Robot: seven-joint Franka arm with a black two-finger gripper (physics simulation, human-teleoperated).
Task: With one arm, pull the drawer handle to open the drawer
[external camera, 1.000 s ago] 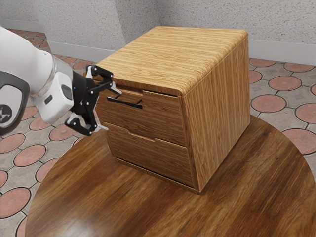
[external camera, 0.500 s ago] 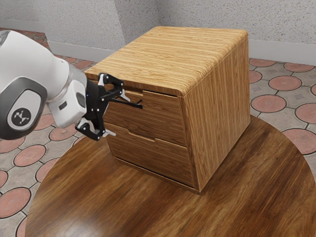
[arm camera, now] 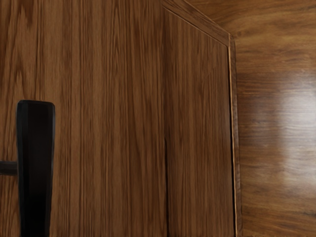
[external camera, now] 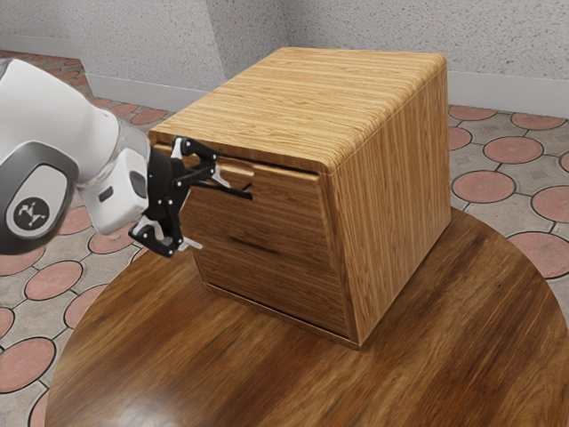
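Note:
A wooden two-drawer cabinet (external camera: 356,133) stands on the round table (external camera: 267,374). Its top drawer (external camera: 267,205) carries a black bar handle (external camera: 227,185) and stands slightly out from the cabinet front, overhanging the lower drawer (external camera: 276,276). My gripper (external camera: 203,212) is at the drawer's left end in the exterior view, open wide. Its upper finger (external camera: 203,166) lies against the handle, and the lower finger (external camera: 173,242) hangs apart below it. In the wrist view the handle (arm camera: 34,168) is a dark bar close to my hand, in front of the drawer front (arm camera: 113,118).
The cabinet takes up the back half of the dark wooden table. Bare tabletop (arm camera: 276,123) lies in front of the cabinet and to the exterior view's right. A tiled floor (external camera: 53,276) surrounds the table, with grey walls behind.
My hand first moved in to the handle, then drew back toward the exterior view's left. The handle came with it and the top drawer slid a little way out.

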